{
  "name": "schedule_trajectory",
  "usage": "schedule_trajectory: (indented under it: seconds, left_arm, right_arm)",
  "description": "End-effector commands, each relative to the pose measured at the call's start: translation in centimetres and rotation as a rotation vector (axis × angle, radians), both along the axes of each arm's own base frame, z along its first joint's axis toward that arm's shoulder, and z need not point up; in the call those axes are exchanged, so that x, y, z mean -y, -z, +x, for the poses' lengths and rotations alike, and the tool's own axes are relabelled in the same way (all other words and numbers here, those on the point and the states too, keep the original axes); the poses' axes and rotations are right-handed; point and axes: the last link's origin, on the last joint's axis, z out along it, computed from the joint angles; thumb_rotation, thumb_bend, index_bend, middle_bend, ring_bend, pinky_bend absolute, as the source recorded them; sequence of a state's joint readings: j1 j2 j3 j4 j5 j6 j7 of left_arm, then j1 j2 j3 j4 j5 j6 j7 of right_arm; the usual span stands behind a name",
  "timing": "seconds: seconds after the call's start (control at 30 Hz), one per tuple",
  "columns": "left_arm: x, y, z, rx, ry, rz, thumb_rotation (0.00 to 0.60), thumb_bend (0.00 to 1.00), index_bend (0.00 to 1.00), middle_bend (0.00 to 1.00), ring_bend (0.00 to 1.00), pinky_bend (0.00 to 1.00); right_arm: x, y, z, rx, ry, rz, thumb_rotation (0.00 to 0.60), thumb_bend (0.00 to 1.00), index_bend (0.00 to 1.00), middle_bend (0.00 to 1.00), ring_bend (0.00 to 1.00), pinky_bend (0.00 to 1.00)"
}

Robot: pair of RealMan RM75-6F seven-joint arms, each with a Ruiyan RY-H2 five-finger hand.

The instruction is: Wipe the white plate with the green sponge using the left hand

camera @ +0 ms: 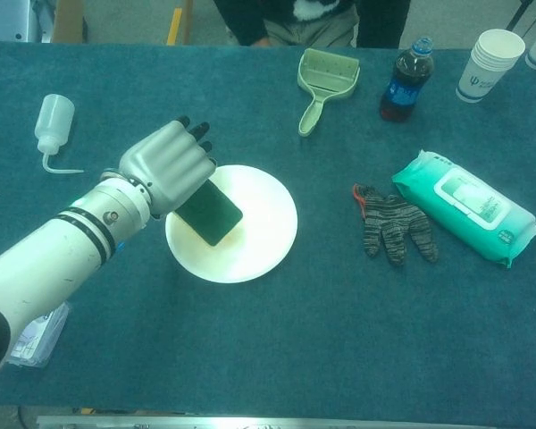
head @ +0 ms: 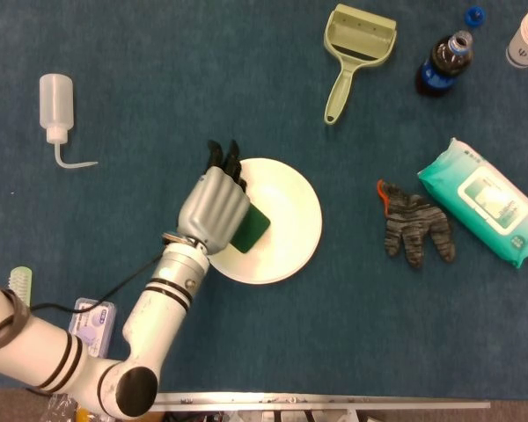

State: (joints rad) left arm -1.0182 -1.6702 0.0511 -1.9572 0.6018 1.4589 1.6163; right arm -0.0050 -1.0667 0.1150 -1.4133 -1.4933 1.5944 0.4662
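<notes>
Your left hand (head: 213, 209) has its fingers wrapped over the green sponge (head: 251, 229), gripping it. Sponge sits on the left part of the white plate (head: 290, 220), centre of the head view; in the chest view the sponge (camera: 210, 212) looks tilted, lower edge on the plate (camera: 259, 228), upper end tucked under the palm. Right hand is not visible in either view.

Handling, as I judge it: the sponge is light and soft, so it'll compress and fold if you squeeze hard. Hold it across the top with fingers over the long edges and let the flat face do the wiping. The plate looks smooth and rigid, nothing pinning it to the blue cloth worktop (head: 158, 70), so it may slide or tip at the rim under sideways push. Keep pressure downward and near the plate's middle, strokes short. Flatten the sponge before sweeping right; an edge-on sponge could skid or roll out of the grip.
</notes>
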Motion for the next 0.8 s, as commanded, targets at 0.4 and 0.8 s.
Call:
schedule_trajectory:
  seconds: [0.4,0.8]
  left_arm:
    - [0.0,2.5,0.1,-0.026,-0.020,-0.042,0.539,0.24,0.39,0.20,0.05,0.14]
    - [-1.0,3.1,-0.4,-0.058,-0.019,-0.025,0.539,0.24,0.39,0.20,0.05,0.14]
  right_arm:
    - [-0.2,-0.3,-0.3,-0.004,0.014,-0.010,0.600,0.18,0.34,0.40,0.26,0.31]
    - [-0.2,-0.5,-0.4,-0.006,0.022,-0.017,0.600,0.18,0.34,0.40,0.26,0.31]
